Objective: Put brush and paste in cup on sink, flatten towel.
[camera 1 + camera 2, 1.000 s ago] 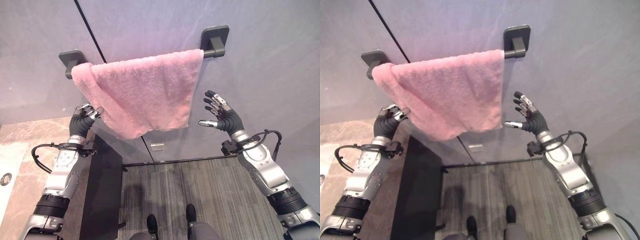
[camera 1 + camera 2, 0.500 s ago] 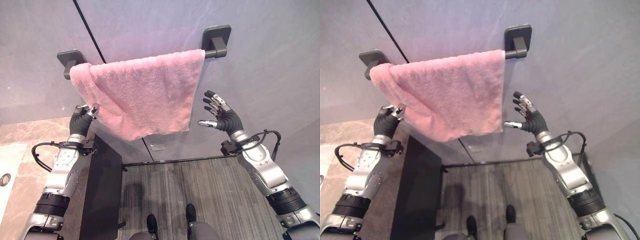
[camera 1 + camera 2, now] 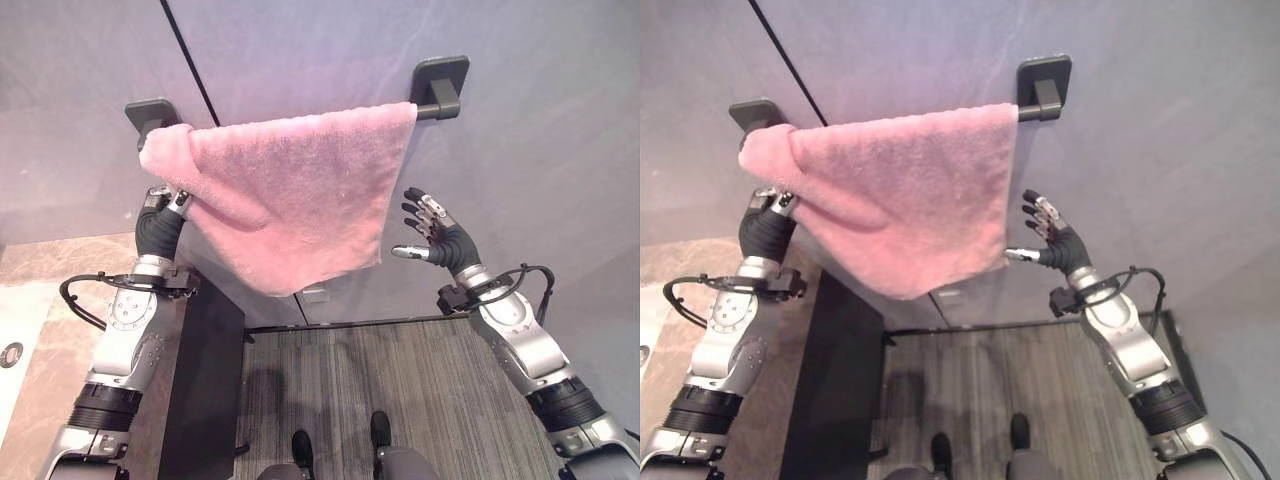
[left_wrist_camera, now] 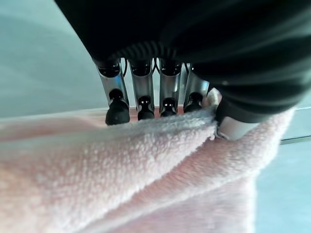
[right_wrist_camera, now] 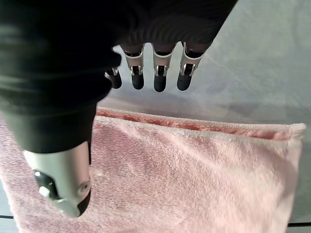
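Observation:
A pink towel (image 3: pixel 300 200) hangs over a dark bar between two wall brackets (image 3: pixel 440 85), bunched and folded at its left end and drooping to a point at the bottom. My left hand (image 3: pixel 160 225) is raised at the towel's left edge, just below the left bracket (image 3: pixel 150 112). In the left wrist view its fingers (image 4: pixel 141 92) and thumb pinch a fold of the towel (image 4: pixel 121 184). My right hand (image 3: pixel 440 245) is held open, fingers spread, just right of the towel's lower right corner and apart from it; the towel (image 5: pixel 194 170) shows past it.
A grey wall with a dark seam stands behind the bar. Below left are a marble counter (image 3: pixel 40 330) with a white basin edge (image 3: pixel 12 350) and a dark cabinet side (image 3: pixel 205 380). Striped grey floor (image 3: pixel 400 390) lies below; a small wall plate (image 3: pixel 315 294) sits under the towel.
My left hand has risen along the towel's left edge, lifting the fold up toward the left bracket. The right hand stays open in about the same place.

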Robot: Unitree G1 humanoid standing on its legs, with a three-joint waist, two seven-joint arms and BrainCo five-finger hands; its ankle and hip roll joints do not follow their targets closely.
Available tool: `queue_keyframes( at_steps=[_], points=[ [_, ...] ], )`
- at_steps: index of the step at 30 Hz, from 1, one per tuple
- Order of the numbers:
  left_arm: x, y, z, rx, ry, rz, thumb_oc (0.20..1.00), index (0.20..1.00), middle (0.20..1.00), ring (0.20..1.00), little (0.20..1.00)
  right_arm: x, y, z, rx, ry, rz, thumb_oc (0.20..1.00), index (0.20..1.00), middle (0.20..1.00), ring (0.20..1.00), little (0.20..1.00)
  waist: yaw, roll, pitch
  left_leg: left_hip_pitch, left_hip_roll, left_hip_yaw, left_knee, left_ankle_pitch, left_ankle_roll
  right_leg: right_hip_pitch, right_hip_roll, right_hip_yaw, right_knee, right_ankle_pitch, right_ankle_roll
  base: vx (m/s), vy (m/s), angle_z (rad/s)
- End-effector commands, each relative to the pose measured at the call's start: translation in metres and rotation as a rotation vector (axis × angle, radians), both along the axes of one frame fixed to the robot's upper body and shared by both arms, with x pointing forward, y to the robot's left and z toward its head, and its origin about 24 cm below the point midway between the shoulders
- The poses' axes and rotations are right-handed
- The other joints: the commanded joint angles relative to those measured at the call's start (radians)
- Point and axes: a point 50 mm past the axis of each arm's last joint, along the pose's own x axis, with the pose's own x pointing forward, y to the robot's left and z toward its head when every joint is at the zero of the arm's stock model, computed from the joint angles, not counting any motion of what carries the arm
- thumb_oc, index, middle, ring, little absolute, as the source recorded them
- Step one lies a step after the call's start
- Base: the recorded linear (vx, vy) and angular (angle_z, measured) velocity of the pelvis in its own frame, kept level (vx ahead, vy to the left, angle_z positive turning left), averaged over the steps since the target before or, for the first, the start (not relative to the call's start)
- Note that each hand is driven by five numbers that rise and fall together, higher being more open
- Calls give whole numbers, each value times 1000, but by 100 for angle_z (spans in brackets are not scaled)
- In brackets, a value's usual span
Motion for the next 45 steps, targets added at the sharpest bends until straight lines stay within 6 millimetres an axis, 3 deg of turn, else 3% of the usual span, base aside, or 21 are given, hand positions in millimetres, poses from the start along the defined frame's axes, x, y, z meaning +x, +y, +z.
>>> queue_keyframes(
  at_steps=[1,3,5,7,9,13,15,16,17,19,21,22,24,25,33,41,45],
  points=[
    [-5,11,34,-76,-195,58,200,200,200,200,200,-6,15,7,50,-67,50,1000,1000,1000,1000,1000,-4,-73,-43,66,-68,11,76,-89,-1,52,-77,61,-124,77,85,0,0,0],
    [-4,15,13,-117,-114,93,200,200,200,200,200,-8,15,2,48,-48,45,1000,1000,1000,1000,1000,-5,-73,-41,67,-68,11,76,-90,-1,53,-78,60,-123,76,84,0,0,0],
    [-3,23,-1,-37,-32,150,200,200,200,200,200,-8,15,1,38,-43,47,1000,1000,1000,1000,1000,-4,-72,-40,67,-69,12,77,-90,0,52,-79,62,-123,77,84,0,0,0],
    [-3,25,1,9,-28,163,200,200,200,200,200,-8,14,2,33,-46,44,1000,1000,1000,1000,1000,-2,-70,-40,66,-69,12,77,-90,0,52,-79,61,-123,77,84,0,0,0],
    [-6,25,15,-14,-94,142,200,200,200,200,200,-8,12,4,35,-55,37,1000,1000,1000,1000,1000,-1,-68,-41,65,-70,9,78,-90,0,51,-81,58,-122,77,85,10,-1,3],
    [-8,27,7,-28,-63,149,200,200,200,200,200,-8,9,0,31,-37,25,1000,1000,1000,1000,1000,0,-66,-40,63,-71,7,78,-89,0,51,-83,57,-123,77,85,2,2,11],
    [-6,33,14,123,-57,210,200,200,200,200,200,-7,11,0,22,-36,29,1000,1000,1000,1000,1000,3,-63,-40,59,-71,6,78,-87,-1,49,-83,56,-123,78,85,-2,0,2],
    [-7,32,21,92,-88,196,200,200,200,200,200,-7,11,2,24,-40,35,1000,1000,1000,1000,1000,4,-63,-41,58,-71,6,77,-87,-1,48,-84,55,-123,78,86,0,0,0],
    [-10,26,20,-59,-125,128,200,200,200,200,200,-8,12,-1,29,-31,43,1000,1000,1000,1000,1000,3,-65,-41,57,-71,5,79,-88,-1,47,-86,54,-123,77,86,0,0,0],
    [-9,26,14,-49,-99,132,200,200,200,200,200,-9,13,-3,26,-23,44,1000,1000,1000,1000,1000,2,-64,-42,57,-71,6,79,-89,-1,47,-86,55,-123,77,85,0,0,0],
    [-7,27,21,23,-111,165,200,200,200,200,200,-8,14,-2,26,-26,43,1000,1000,1000,1000,1000,2,-62,-44,58,-71,4,78,-88,-2,49,-85,55,-124,75,84,0,0,0],
    [-9,24,23,-88,-147,128,200,200,200,200,200,-8,14,-2,31,-30,44,1000,1000,1000,1000,1000,1,-64,-44,58,-71,2,78,-89,-1,48,-86,55,-123,75,84,0,0,0],
    [-8,25,13,-91,-105,146,200,200,200,200,200,-9,13,-5,25,-19,38,1000,1000,1000,1000,1000,-1,-62,-43,58,-71,3,78,-90,-1,48,-87,55,-123,75,84,0,0,0],
    [-6,31,9,24,-58,207,200,200,200,200,200,-9,14,-3,34,-24,38,1000,1000,1000,1000,1000,-1,-60,-43,59,-72,3,76,-88,-1,48,-85,57,-123,74,82,0,0,0],
    [-9,29,8,-14,-67,181,200,200,200,200,200,-6,13,10,69,-74,32,1000,1000,1000,1000,1000,1,-59,-39,56,-72,3,72,-86,0,43,-85,56,-123,73,82,0,0,0],
    [-5,21,7,-18,-54,132,200,200,200,200,200,3,17,34,15,-152,46,1000,1000,1000,1000,1000,13,-66,-34,46,-69,-3,74,-85,1,34,-84,55,-124,76,81,0,-1,0],
    [-4,18,11,-11,-63,114,200,200,200,200,200,9,14,36,-23,-154,8,1000,1000,1000,1000,1000,19,-67,-28,39,-70,-6,77,-85,1,29,-85,54,-123,78,80,-1,0,2]
  ],
)
